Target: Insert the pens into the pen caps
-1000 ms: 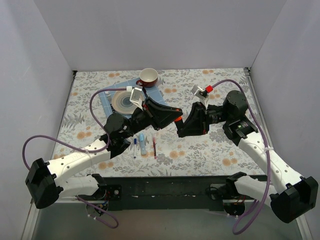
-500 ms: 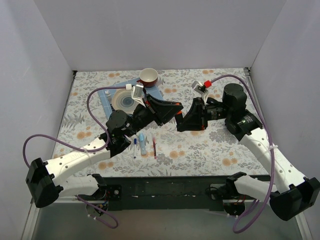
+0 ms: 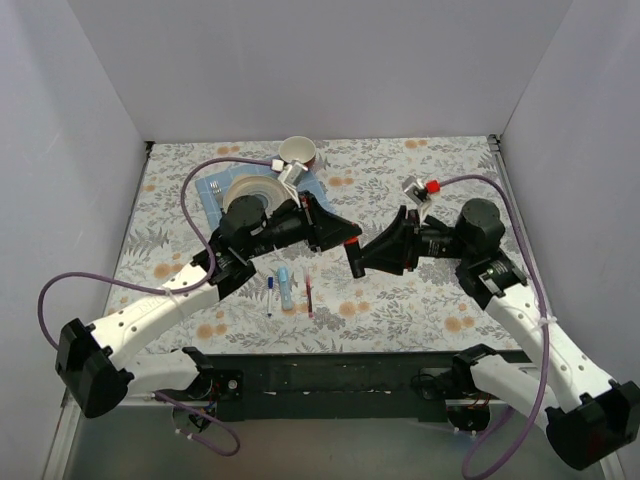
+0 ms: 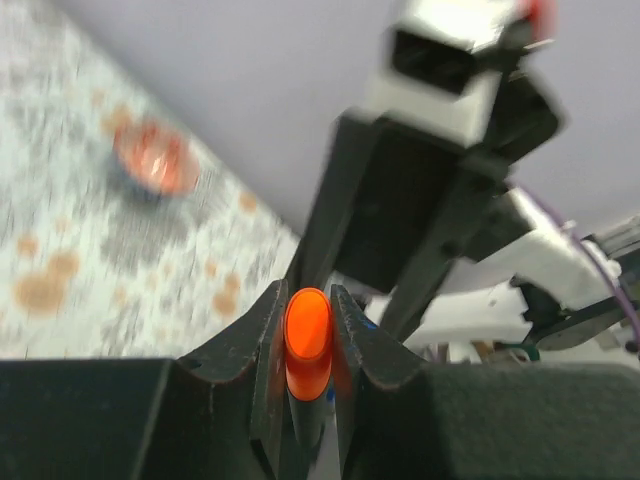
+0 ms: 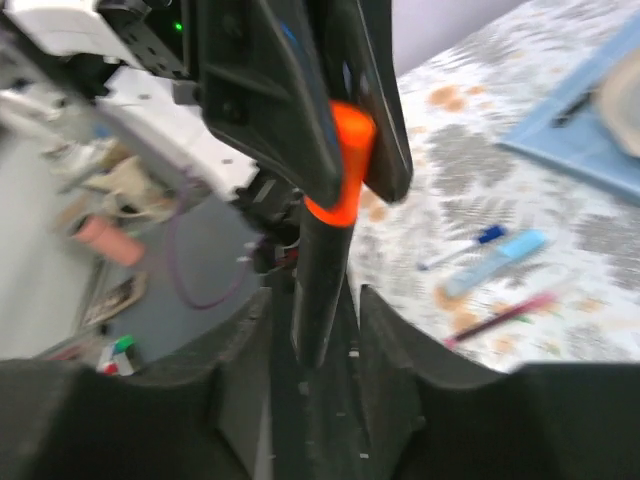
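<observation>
White-and-blue pen [image 3: 270, 297]: lies flat on the table [image 3: 440, 300], the most to the left of three in a row. Its long side points from the back of the table to the front.
Marker [image 3: 286, 289]: light blue and fat, just beside that pen and pointing the same way.
Maroon pen [image 3: 309, 298]: thin, just right of the marker and pointing the same way.
Left gripper [image 4: 306, 295]: up in the air above the row and a bit to its right, pinching the orange cap [image 4: 308, 335] on both sides.
Highlighter [image 5: 315, 270]: its black body sticks out of the orange cap, so it looks pushed in. Its long side runs from the back to the front, cap end to the back.
Right gripper [image 5: 313, 300]: tip to tip with the left one. Its fingers are spread, one on each side of the black body, and seem not to touch it.
Other caps: I can see a blue one on the end of the white-and-blue pen.
What comes next, I think: the highlighter hangs from the left gripper alone. That arm is nearer the row, so it could lay the highlighter down there.
</observation>
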{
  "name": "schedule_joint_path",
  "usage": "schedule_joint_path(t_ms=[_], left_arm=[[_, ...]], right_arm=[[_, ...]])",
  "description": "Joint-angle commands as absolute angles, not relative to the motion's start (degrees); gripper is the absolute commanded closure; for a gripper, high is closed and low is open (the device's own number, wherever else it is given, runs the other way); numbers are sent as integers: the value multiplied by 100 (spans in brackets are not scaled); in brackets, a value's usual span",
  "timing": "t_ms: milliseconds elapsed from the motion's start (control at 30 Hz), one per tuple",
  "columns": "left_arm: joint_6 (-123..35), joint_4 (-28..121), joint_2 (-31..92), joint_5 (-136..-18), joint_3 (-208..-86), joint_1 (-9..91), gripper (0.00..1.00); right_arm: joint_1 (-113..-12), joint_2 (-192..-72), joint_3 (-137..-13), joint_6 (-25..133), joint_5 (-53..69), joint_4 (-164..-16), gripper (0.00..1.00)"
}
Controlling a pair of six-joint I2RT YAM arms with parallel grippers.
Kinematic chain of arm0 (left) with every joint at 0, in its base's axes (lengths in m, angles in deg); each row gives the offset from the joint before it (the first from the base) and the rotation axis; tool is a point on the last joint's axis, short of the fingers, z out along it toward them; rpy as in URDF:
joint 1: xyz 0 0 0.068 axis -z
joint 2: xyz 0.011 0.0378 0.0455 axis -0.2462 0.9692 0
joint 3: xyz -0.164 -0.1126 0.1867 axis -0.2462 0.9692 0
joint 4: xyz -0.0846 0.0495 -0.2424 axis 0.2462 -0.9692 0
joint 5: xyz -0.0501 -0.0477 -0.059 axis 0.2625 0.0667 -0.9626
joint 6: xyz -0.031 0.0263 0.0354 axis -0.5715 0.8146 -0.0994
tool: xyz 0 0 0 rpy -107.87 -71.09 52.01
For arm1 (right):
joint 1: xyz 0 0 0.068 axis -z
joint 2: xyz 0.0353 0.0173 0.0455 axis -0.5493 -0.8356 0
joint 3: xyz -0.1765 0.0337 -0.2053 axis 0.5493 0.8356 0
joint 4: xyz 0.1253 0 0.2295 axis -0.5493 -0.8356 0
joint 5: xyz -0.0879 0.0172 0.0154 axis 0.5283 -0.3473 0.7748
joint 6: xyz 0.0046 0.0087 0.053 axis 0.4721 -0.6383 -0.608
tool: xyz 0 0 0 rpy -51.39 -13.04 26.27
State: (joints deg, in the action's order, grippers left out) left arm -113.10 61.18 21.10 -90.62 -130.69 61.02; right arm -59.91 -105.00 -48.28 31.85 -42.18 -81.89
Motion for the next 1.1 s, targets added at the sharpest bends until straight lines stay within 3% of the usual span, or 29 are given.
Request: schedule_joint_path(t_ms=[0, 33, 200, 233, 333, 733, 1067], left_arm=[[-11289, 3982, 2591, -10197, -13123, 5741, 100], [-11262, 3877, 2688, -10074, -13228, 5706, 100], [-11366, 3743, 3198, -9037, -13064, 5635, 100], [-11489, 3944, 3347, -8792, -12862, 5627, 100], [-11647, 4060, 3777, -8360, -12685, 5626, 100], [-11929, 3893, 4684, -7488, -12597, 5618, 99], [-11868, 4078, 5176, -7559, -12667, 5609, 77]], right_arm=[[-5758, -9273, -3875, 3012, -3209, -7076, 46], [-5758, -9054, -3740, 3099, -3060, -7601, 39], [-5758, -7919, -3431, 3372, -2322, -8950, 27], [-5758, -7831, -3423, 3338, -2155, -9134, 18], [-5758, -7689, -3510, 3328, -1891, -9320, 14], [-5758, -8014, -3291, 3135, -1986, -9144, 14], [-5758, -7891, -3633, 3496, -1591, -9759, 14]])
